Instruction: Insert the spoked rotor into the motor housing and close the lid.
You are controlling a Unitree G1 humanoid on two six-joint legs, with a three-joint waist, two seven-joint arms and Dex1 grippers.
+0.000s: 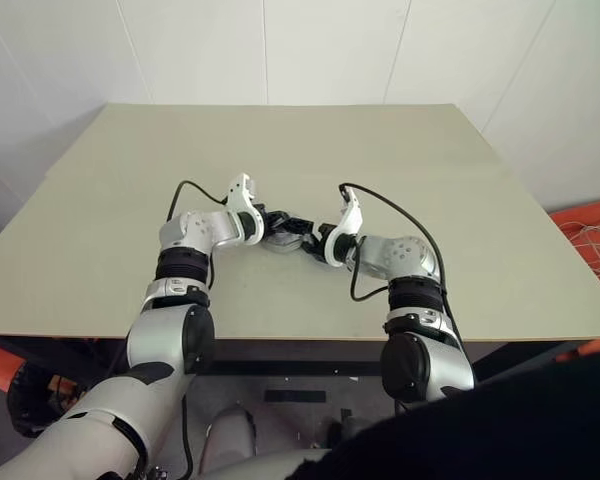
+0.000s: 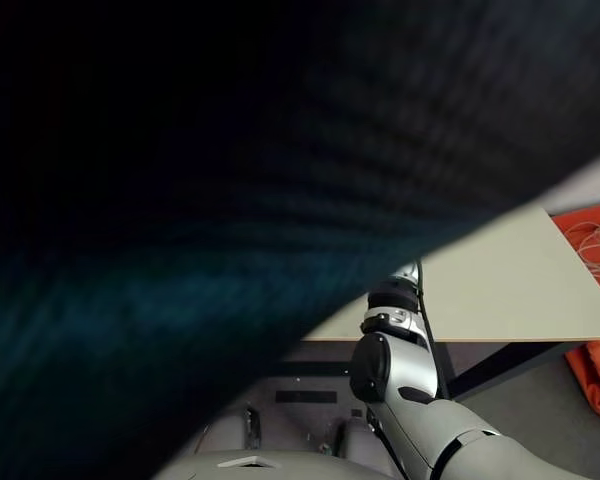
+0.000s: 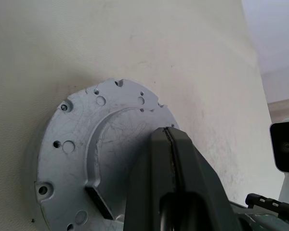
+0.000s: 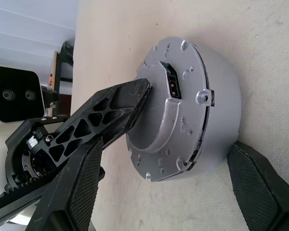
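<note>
Beige and matte, the tabletop (image 1: pixel 410 170) spreads wide in the left eye view, and both arms reach in over its near edge to meet close to the middle. Between them sits the motor housing (image 4: pixel 192 110), a grey metal drum resting on the tabletop with its flat lid (image 3: pixel 82 144) closed on top. That lid is a pale grey disc with small holes near its edge, a raised curved step across its face and 1 dark rectangular slot. The spoked rotor cannot be made out.

In the right wrist view, the right claw (image 4: pixel 176 187) is released, its 2 fingers spread wide but not fully and standing on either side of the housing; whether either pad touches the drum wall cannot be told. The left claw (image 3: pixel 171 137) is clenched, its 2 black fingers pressed together with nothing between them, and the tips lie over the face of the lid. The right wrist view shows those joined fingers (image 4: pixel 111 115) reaching the lid's edge from the side.

A dark blurred mass covers much of the right eye view.
</note>
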